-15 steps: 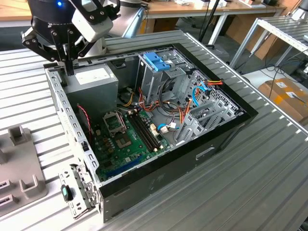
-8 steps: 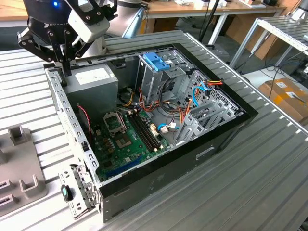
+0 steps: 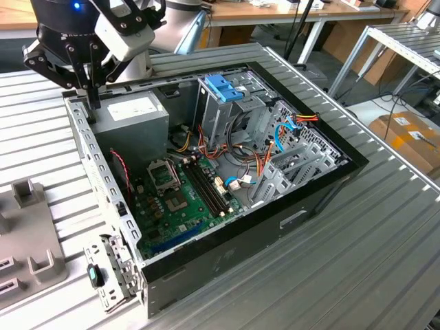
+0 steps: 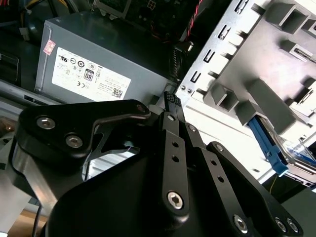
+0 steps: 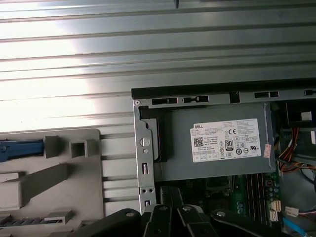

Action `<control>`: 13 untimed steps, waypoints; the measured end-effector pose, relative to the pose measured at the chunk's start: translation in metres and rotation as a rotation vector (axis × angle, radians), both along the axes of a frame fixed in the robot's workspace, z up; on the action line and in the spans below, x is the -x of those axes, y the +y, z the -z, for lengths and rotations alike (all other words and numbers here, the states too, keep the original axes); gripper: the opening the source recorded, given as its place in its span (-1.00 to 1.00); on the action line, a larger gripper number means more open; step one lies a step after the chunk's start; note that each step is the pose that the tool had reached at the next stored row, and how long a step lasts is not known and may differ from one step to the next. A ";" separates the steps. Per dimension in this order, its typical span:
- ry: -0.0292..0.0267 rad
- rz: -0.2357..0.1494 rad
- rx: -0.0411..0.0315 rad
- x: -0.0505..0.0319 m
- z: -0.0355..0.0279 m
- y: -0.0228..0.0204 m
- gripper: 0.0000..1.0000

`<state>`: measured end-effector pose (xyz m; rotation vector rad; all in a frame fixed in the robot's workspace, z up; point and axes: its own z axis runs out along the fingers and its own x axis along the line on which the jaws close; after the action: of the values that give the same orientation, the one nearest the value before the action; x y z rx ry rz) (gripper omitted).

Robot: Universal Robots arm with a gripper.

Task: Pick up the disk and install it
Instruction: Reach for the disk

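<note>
Computer case: one open black case point(image 3: 261, 234) lies on the ribbed metal bench point(image 3: 385, 261) with its side panel off and its inside facing up.
In the case: one grey power supply box point(image 3: 134, 120) with a white label sits in the corner at the exterior view's upper left. One green motherboard point(image 3: 175, 199) lies on the case floor. One metal drive cage point(image 3: 220, 120) stands upright, with one blue latch point(image 3: 223, 88) on top. Loose cables point(image 3: 275, 137) in red, orange and blue run beside the cage.
Grey holder: one flat grey fixture point(image 3: 20, 237) with raised blocks rests on the bench just beside the case, toward the exterior view's left.
In the holder: the disk point(image 4: 276, 150) lies among the grey blocks. Its light blue side rail shows in both wrist views point(image 5: 19, 148), and a little of its body shows next to the rail in the second wrist view.
Tool: one black tool point(image 3: 89, 100) hangs over the case corner by the power supply. Its fingers point(image 4: 170, 101) are clenched together with nothing between them.
Tool and disk: they are apart, with the case's perforated metal wall point(image 4: 217, 59) between them in the second wrist view.
Disk count: one, resting in the holder and not in the drive cage.
Beyond the bench: one cardboard box point(image 3: 409, 137) sits on the floor.
</note>
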<state>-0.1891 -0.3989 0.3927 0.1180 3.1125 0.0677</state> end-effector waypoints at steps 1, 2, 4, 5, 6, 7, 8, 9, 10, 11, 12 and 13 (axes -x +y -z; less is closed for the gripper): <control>0.0000 0.000 0.0001 0.0006 0.0000 0.0000 -0.79; 0.0000 0.000 0.0000 0.0023 0.0000 0.0000 -0.79; 0.0000 0.000 0.0001 0.0057 0.0000 0.0000 -0.79; 0.0000 0.000 0.0001 0.0067 0.0000 0.0000 -0.79; -0.0001 0.000 0.0000 0.0078 0.0000 0.0000 -0.79; 0.0000 0.000 0.0000 0.0091 0.0000 0.0000 -0.79; 0.0000 0.000 0.0000 0.0102 0.0000 0.0000 -0.79; 0.0000 0.000 0.0001 0.0121 0.0000 0.0000 -0.79; 0.0000 0.000 0.0000 0.0138 0.0000 0.0000 -0.79; 0.0001 0.000 0.0001 0.0151 0.0000 0.0000 -0.79; 0.0001 0.000 0.0001 0.0171 0.0000 0.0000 -0.79; 0.0000 0.000 0.0000 0.0184 0.0000 0.0000 -0.79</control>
<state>-0.2075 -0.3989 0.3926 0.1181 3.1125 0.0676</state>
